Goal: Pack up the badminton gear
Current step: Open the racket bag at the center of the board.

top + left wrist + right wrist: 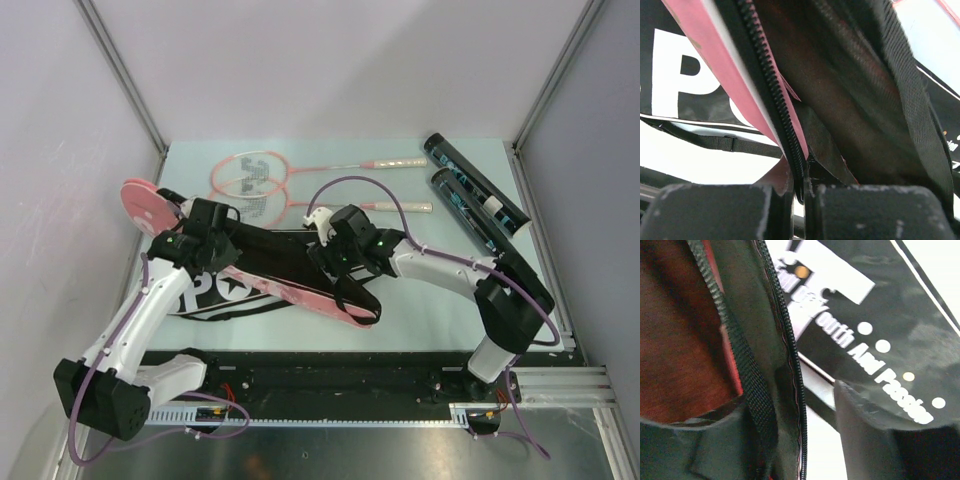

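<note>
Two pink-and-white rackets [330,166] lie side by side at the far part of the table [400,300], outside the bag. Two dark tubes [475,185] lie near them at the far right, also unpacked. The black-and-pink bag [270,255] lies nearer the arms, its mouth unzipped. The left end effector [799,192] is clamped tight on the bag's zip edge [771,85]. The right end effector [800,440] stands partly wide, with the opposite zip edge between its fingers and a gap showing.
</note>
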Available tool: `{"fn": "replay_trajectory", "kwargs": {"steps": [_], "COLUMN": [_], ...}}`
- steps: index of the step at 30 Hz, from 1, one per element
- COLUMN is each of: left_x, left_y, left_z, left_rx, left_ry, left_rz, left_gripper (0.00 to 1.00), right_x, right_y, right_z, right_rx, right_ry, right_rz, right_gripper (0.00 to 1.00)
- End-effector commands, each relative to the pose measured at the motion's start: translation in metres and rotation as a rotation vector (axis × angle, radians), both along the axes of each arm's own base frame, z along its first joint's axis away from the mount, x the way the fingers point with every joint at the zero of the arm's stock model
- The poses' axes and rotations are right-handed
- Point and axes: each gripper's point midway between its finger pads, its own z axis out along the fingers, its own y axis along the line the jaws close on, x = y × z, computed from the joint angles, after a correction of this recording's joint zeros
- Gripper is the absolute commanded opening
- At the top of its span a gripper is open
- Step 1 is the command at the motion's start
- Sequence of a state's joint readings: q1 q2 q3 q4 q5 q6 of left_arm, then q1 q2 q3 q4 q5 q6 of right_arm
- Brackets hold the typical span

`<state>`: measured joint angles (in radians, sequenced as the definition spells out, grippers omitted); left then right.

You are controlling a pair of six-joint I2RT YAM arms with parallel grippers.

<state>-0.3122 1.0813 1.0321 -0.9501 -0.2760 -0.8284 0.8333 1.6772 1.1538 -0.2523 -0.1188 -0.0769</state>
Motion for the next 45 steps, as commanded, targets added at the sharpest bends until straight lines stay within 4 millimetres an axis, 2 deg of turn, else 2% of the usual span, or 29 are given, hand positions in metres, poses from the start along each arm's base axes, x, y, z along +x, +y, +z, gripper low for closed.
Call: {"fn": "replay_trajectory", "kwargs": {"steps": [1, 3, 4, 6, 7, 9, 10, 13, 15, 17, 21, 23, 25, 26, 28, 29, 30, 32, 34, 37, 39, 41, 42, 44, 45], "left_x": [0.002, 0.002, 0.003, 0.004, 0.008, 0.011, 0.013, 0.016, 0.015, 0.015, 0.017, 0.017, 0.017, 0.017, 0.018, 0.017, 0.017, 0.016, 0.015, 0.016, 0.016, 0.016, 0.015, 0.014, 0.014], "left_y": [0.010, 0.009, 0.011, 0.013, 0.015, 0.015, 0.015, 0.012, 0.010, 0.011, 0.014, 0.016, 0.016, 0.016, 0.015, 0.016, 0.016, 0.017, 0.017, 0.016, 0.017, 0.018, 0.019, 0.021, 0.022], "left_z": [0.000, 0.001, 0.004, 0.010, 0.016, 0.020, 0.022, 0.011, 0.003, -0.002, 0.000, 0.001, 0.004, 0.004, 0.005, 0.004, 0.003, 0.003, 0.002, 0.000, -0.003, -0.004, -0.006, -0.007, -0.008], "left_rx": [0.010, 0.014, 0.025, 0.034, 0.035, 0.039, 0.032, 0.020, 0.020, 0.025, 0.038, 0.046, 0.041, 0.040, 0.039, 0.042, 0.042, 0.043, 0.044, 0.044, 0.052, 0.063, 0.067, 0.080, 0.084], "left_ry": [-0.012, -0.011, -0.018, -0.035, -0.047, -0.050, -0.049, 0.005, 0.036, 0.048, 0.041, 0.036, 0.023, 0.023, 0.021, 0.025, 0.026, 0.024, 0.029, 0.036, 0.047, 0.050, 0.052, 0.055, 0.057], "left_rz": [0.028, 0.014, 0.007, 0.007, 0.014, 0.022, 0.038, 0.054, 0.054, 0.063, 0.077, 0.078, 0.084, 0.084, 0.080, 0.081, 0.081, 0.085, 0.088, 0.087, 0.083, 0.081, 0.084, 0.078, 0.078], "left_gripper": [0.00, 0.00, 0.00, 0.00, 0.00, 0.00, 0.00, 0.00, 0.00, 0.00, 0.00, 0.00, 0.00, 0.00, 0.00, 0.01, 0.00, 0.01, 0.00, 0.01, 0.00, 0.00, 0.00, 0.00, 0.00], "right_x": [-0.011, 0.001, 0.020, 0.025, 0.016, 0.005, 0.003, -0.009, -0.019, -0.035, -0.053, -0.065, -0.084, -0.092, -0.100, -0.101, -0.100, -0.101, -0.104, -0.110, -0.107, -0.105, -0.103, -0.102, -0.097], "right_y": [0.031, 0.030, 0.015, 0.009, 0.009, 0.009, 0.003, 0.001, 0.005, 0.008, 0.006, 0.003, 0.009, 0.005, 0.004, -0.004, -0.010, -0.016, -0.020, -0.019, -0.021, -0.025, -0.029, -0.031, -0.034], "right_z": [0.061, 0.070, 0.071, 0.074, 0.069, 0.070, 0.066, 0.064, 0.069, 0.086, 0.101, 0.089, 0.080, 0.068, 0.066, 0.058, 0.062, 0.058, 0.054, 0.051, 0.054, 0.058, 0.058, 0.059, 0.061], "right_rx": [0.197, 0.218, 0.165, 0.122, 0.096, 0.089, 0.055, 0.035, 0.074, 0.166, 0.276, 0.278, 0.304, 0.297, 0.323, 0.304, 0.306, 0.291, 0.271, 0.247, 0.240, 0.244, 0.233, 0.232, 0.229], "right_ry": [-0.062, -0.095, -0.164, -0.195, -0.166, -0.149, -0.145, -0.122, -0.076, -0.007, 0.050, 0.098, 0.166, 0.191, 0.195, 0.185, 0.155, 0.137, 0.130, 0.100, 0.073, 0.056, 0.042, 0.037, 0.019], "right_rz": [0.040, -0.036, -0.146, -0.170, -0.117, -0.076, -0.094, -0.102, -0.099, -0.113, -0.150, -0.139, -0.055, -0.045, -0.015, -0.025, -0.034, -0.036, -0.042, -0.048, -0.072, -0.094, -0.113, -0.114, -0.136], "right_gripper": [0.65, 0.70, 0.71, 0.74, 0.74, 0.75, 0.75, 0.72, 0.70, 0.70, 0.70, 0.67, 0.63, 0.63, 0.63, 0.62, 0.57, 0.51, 0.39, 0.36, 0.40, 0.40, 0.32, 0.07, 0.00]}}
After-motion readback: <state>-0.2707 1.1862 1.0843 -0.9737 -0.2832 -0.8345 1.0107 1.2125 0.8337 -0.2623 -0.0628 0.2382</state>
